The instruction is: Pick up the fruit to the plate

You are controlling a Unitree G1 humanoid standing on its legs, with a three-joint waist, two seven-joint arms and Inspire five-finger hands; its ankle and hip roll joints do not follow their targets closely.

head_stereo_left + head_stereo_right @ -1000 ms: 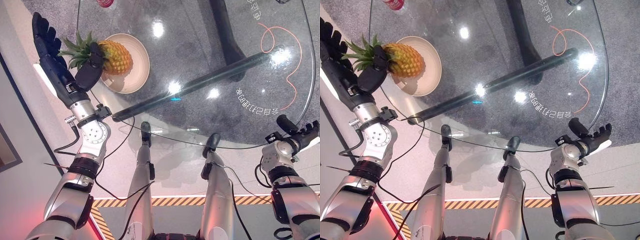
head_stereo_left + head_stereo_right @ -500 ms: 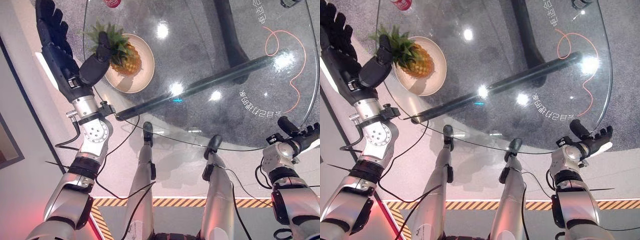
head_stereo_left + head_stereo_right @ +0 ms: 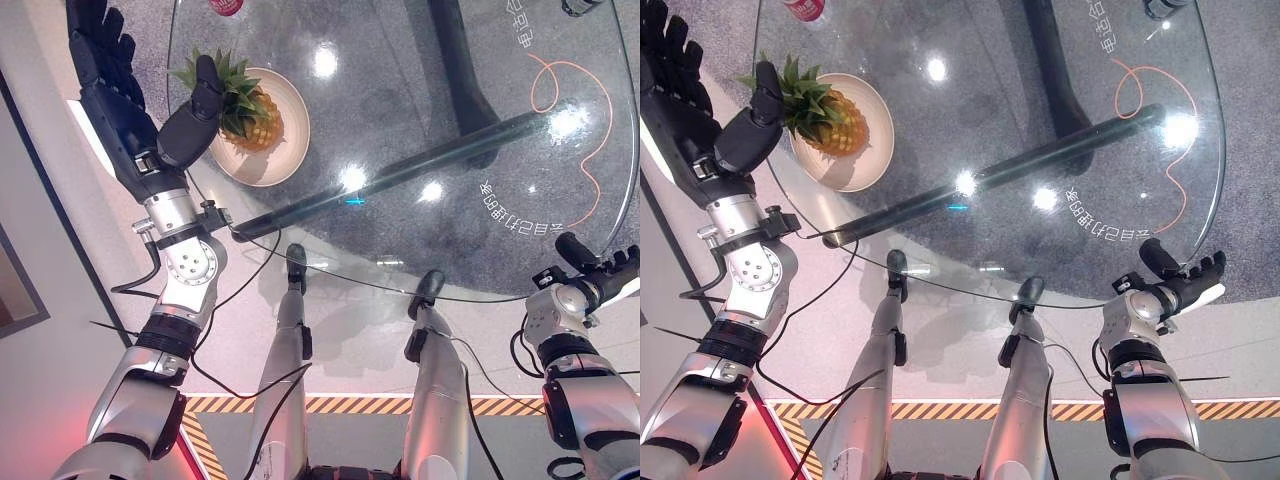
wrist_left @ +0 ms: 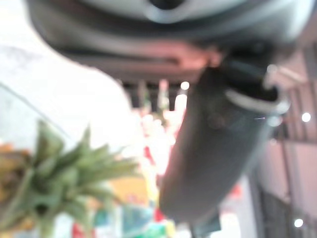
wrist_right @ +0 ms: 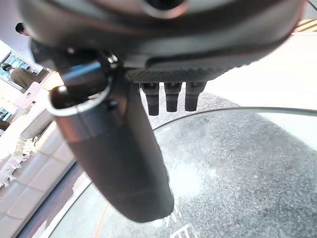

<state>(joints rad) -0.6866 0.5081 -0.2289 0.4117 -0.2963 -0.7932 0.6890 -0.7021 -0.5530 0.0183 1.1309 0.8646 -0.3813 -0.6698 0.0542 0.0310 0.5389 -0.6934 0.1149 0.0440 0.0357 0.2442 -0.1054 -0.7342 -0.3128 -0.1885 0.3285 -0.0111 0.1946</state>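
Observation:
A pineapple (image 3: 250, 108) sits on the beige plate (image 3: 285, 150) at the far left of the glass table, its green crown (image 4: 59, 178) pointing toward my left hand. My left hand (image 3: 120, 95) hovers just off the table's left edge with its fingers straight and spread. Its thumb (image 3: 195, 115) reaches up beside the crown leaves, and I cannot tell whether it touches them. Nothing is closed round the fruit. My right hand (image 3: 600, 268) rests by the table's near right edge, fingers relaxed and holding nothing.
The round glass table (image 3: 450, 230) has a dark base bar (image 3: 400, 170) showing through it. A bottle with a red label (image 3: 225, 5) stands at the far edge beyond the plate. An orange line (image 3: 575, 110) loops on the glass at the right side.
The pineapple lay sideways with my left thumb on it; it has turned and now sits inside the plate. My left hand has moved up to the crown's side. The right hand is still.

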